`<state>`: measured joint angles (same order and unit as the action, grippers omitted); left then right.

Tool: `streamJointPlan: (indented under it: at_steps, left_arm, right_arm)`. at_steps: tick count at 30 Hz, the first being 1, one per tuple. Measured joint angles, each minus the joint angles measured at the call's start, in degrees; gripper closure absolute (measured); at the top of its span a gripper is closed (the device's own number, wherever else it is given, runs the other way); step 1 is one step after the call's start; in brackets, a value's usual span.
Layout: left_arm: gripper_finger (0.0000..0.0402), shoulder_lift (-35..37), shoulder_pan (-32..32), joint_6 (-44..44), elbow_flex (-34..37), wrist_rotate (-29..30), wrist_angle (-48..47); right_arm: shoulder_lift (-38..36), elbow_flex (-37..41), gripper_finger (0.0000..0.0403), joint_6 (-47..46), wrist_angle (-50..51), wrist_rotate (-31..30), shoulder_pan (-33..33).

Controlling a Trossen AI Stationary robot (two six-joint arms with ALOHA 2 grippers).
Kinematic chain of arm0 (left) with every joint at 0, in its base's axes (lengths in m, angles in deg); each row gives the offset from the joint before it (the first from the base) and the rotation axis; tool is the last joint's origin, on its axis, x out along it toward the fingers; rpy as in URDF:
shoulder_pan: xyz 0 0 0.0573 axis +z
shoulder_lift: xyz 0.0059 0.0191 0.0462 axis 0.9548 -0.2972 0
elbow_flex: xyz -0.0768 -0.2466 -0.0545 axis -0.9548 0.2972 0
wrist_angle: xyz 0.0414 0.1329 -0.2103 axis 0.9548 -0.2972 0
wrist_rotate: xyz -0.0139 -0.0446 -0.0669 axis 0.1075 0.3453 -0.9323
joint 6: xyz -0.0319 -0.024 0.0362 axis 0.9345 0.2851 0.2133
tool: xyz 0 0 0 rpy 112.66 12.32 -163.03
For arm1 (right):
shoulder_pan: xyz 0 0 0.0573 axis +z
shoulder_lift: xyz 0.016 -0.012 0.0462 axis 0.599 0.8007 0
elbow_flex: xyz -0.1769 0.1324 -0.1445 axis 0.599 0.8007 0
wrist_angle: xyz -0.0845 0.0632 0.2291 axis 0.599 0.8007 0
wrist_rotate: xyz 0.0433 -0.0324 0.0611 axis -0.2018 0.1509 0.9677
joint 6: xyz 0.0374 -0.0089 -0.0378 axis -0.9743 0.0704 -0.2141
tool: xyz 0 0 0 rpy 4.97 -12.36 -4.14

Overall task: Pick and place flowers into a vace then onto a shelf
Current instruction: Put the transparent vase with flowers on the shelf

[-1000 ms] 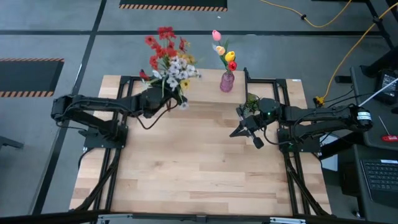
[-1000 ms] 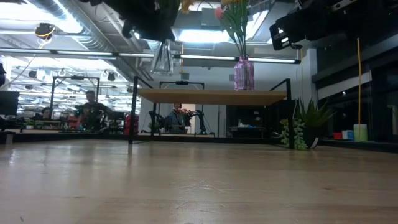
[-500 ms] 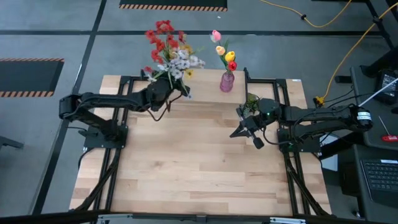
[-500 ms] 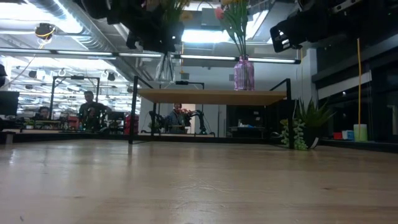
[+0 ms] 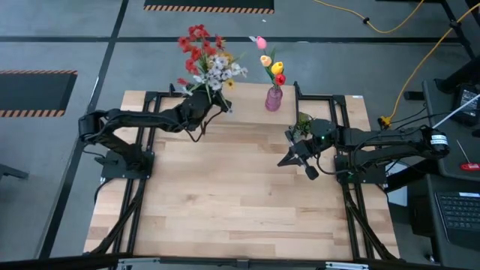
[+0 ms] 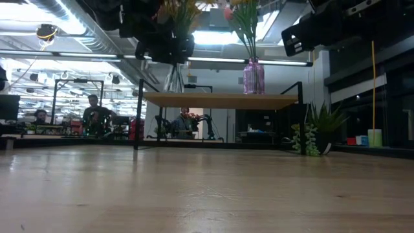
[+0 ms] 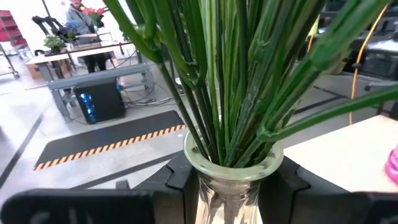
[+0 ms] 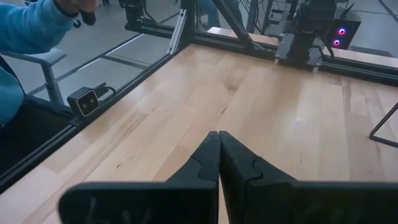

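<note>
My left gripper (image 5: 201, 107) is shut on a clear glass vase (image 6: 173, 76) that holds red, white and yellow flower sprays (image 5: 206, 60). It hangs over the left part of the shelf (image 6: 220, 99), a light wood top on black legs. Whether the vase's base touches the shelf top, I cannot tell. A pink vase (image 5: 274, 98) with pink, yellow and red tulips stands by its base on the shelf's right part (image 6: 253, 76). My right gripper (image 5: 296, 156) is shut and hovers above the table's right side, touching nothing. My left gripper pinches the glass vase at its neck, just below the rim (image 7: 233, 167), with one finger (image 7: 181, 182) on each side. The fingers come level from the table's left-near side. The vase stays upright, and the green stems (image 7: 217, 81) rise out of its mouth.
A small green leafy plant (image 5: 303, 120) stands at the shelf's right end, also visible in the low view (image 6: 317, 129). Bare wooden tabletop (image 5: 232, 195) spreads across the middle and near side. A person's blue sleeve (image 8: 31, 25) shows beyond the table's edge.
My left gripper has carried the vase of flowers toward the table's far edge and slightly right, over the shelf, and has lowered it toward the shelf top. The vase has stayed upright. The right arm has kept still.
</note>
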<state>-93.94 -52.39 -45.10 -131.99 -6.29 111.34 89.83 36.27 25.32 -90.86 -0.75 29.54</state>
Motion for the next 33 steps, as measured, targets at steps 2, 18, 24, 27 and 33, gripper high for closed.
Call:
streamJointPlan:
  at_steps: [2,18,24,27,33]
  left_arm:
    - [0.0293,-0.29,0.54,0.66,0.0,-1.33,0.16]
    - [0.0227,-1.46,2.25,2.92,0.0,-3.73,0.15]
    - [0.0166,-1.46,2.23,2.15,0.0,-3.75,0.17]
    - [0.016,-1.46,1.93,1.78,0.0,-3.73,0.16]
    - [0.0162,-0.25,0.3,-2.1,0.0,-3.4,0.57]
  right_arm:
    - [0.0,0.0,0.0398,-0.02,-0.16,0.0,-0.01]
    - [0.0,0.0,0.0398,-0.02,-0.33,0.0,-0.01]
    - [0.0,0.0,0.0398,-0.21,-0.33,0.0,-0.01]
    - [0.0,0.0,0.0398,-0.24,-0.23,0.0,-0.01]
    - [0.0,0.0,0.0398,-0.24,-0.09,0.0,0.0]
